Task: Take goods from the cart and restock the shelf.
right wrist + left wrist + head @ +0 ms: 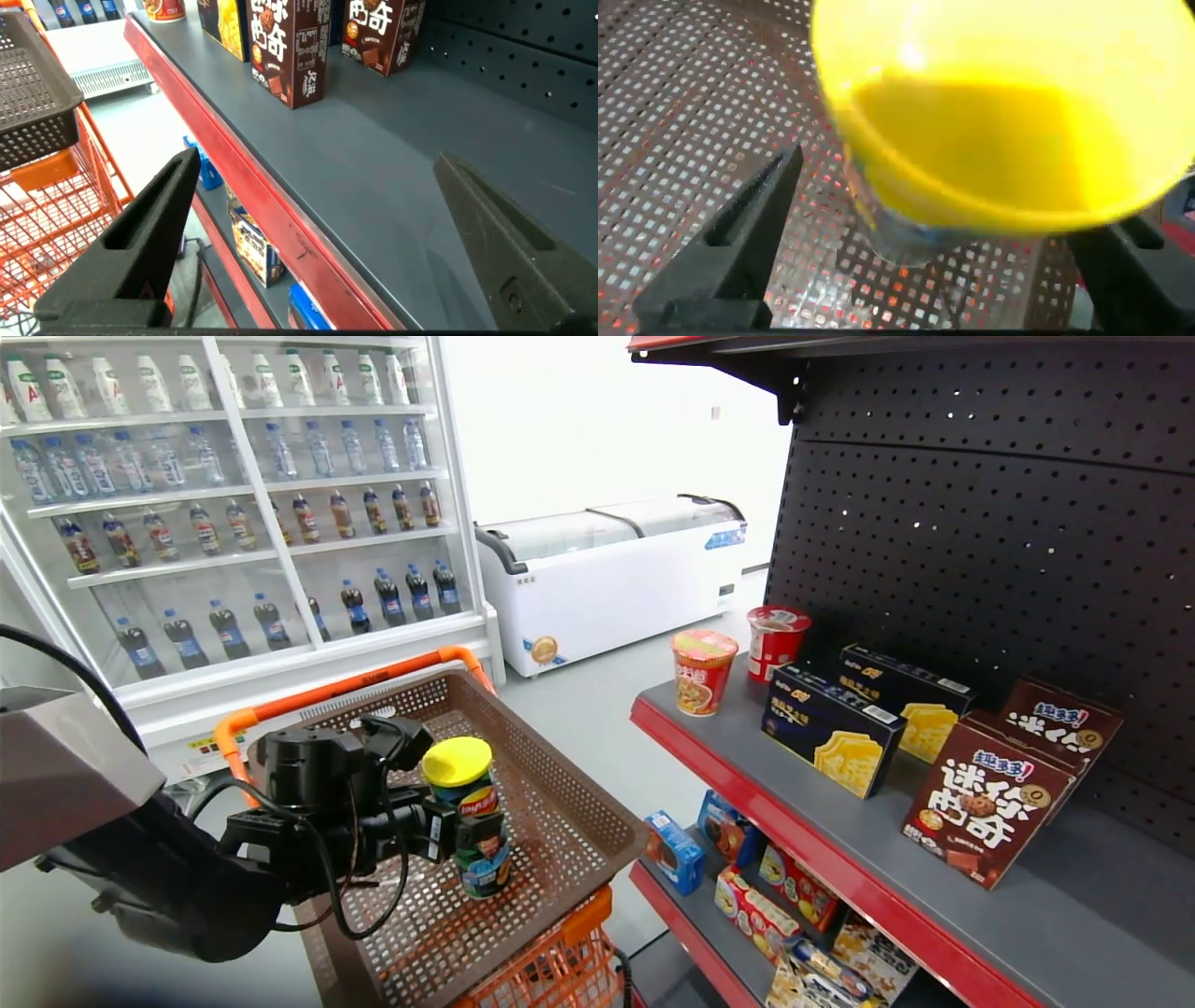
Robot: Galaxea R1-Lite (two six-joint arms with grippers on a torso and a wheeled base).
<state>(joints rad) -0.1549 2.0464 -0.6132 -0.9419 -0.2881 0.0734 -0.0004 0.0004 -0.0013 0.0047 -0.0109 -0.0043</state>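
Down in the cart basket [579,803], a chip can [462,793] stands upright between the open jaws of the left gripper [481,831], while the right gripper [315,159], also open-jawed, hangs over the shelf [822,803].

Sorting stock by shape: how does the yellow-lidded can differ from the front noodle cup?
The can is a tall straight cylinder; the noodle cup tapers downward. The can is in the cart basket, between the open fingers of the left gripper; the noodle cup stands free on the shelf. Both are upright.
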